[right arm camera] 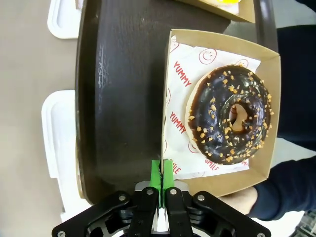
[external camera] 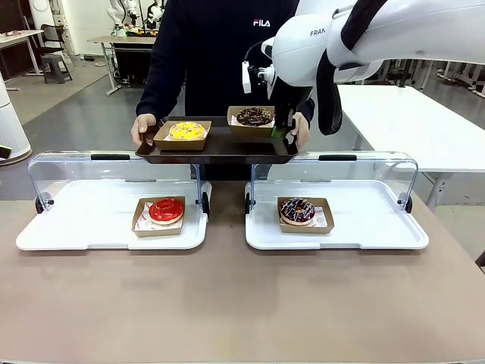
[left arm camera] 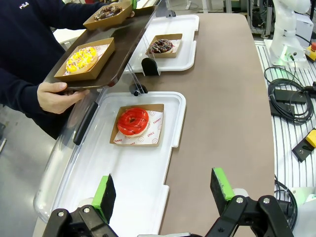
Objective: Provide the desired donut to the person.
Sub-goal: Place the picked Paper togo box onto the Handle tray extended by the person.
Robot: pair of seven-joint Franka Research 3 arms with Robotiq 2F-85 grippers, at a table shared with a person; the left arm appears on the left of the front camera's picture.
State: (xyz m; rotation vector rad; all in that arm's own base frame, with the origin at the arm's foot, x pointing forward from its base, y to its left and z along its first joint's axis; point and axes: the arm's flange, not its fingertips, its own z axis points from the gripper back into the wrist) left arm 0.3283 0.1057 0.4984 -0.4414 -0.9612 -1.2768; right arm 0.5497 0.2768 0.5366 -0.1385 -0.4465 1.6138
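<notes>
**Chocolate donut's box pinched above the person's tray**

The person (external camera: 220, 45) in the black sweatshirt holds a dark tray (external camera: 216, 148) out over the table with both hands. On it sits a cardboard box with a yellow-iced donut (external camera: 186, 130), and just above it is another, holding a chocolate donut with nut crumbs (right arm camera: 229, 113). The right gripper (right arm camera: 161, 170) has its green pads pressed together on the near wall of the chocolate donut's box (right arm camera: 266, 108), which is held just above the tray. The left gripper (left arm camera: 163, 190) hangs with its jaws wide apart and nothing between them, above the white display tray (left arm camera: 148, 197) that holds a red-iced donut (left arm camera: 132, 121). A sprinkled chocolate donut (external camera: 297, 210) lies in the other display tray.
</notes>
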